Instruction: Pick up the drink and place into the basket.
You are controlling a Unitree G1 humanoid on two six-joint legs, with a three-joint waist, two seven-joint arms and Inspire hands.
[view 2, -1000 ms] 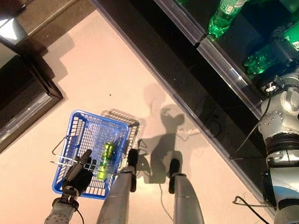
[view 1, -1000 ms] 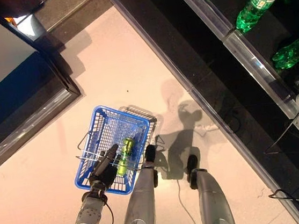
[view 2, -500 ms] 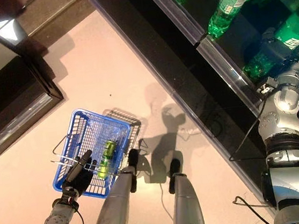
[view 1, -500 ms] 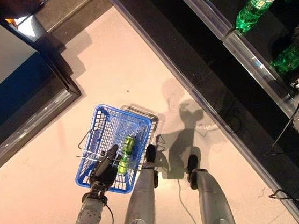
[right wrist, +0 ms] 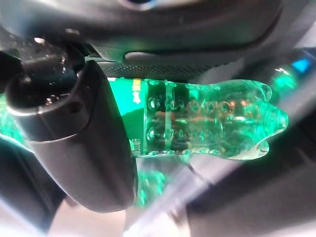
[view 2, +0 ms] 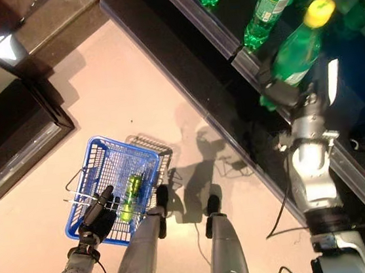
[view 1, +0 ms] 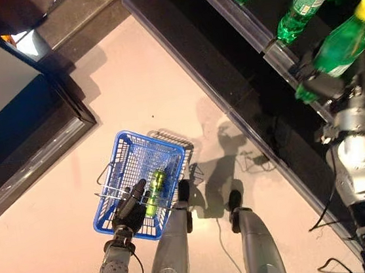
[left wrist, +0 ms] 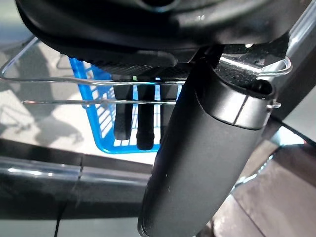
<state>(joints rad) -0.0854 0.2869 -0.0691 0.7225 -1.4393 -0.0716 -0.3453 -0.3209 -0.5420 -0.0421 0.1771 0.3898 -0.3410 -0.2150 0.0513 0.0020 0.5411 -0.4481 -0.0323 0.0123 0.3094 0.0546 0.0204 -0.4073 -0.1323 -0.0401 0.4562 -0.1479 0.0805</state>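
Note:
My right hand (view 1: 325,83) is shut on a green bottle (view 1: 343,38) with a yellow cap, held up off the dark shelf at the right. Its wrist view shows the bottle's ribbed green body (right wrist: 207,123) gripped under the thumb (right wrist: 74,138). My left hand (view 1: 131,208) is shut on the thin wire handles (left wrist: 74,91) of the blue basket (view 1: 123,163), which hangs low at the left in front of me. A green bottle (view 1: 154,187) lies inside the basket.
More green bottles (view 1: 300,8) lie on the dark shelf (view 1: 271,47) along the right. A dark cabinet (view 1: 30,134) stands at the left. Pale floor (view 1: 143,81) lies between them.
My right hand has lifted a green bottle up off the shelf, and its yellow cap now shows. The view has shifted a little. The basket and left hand hang as before.

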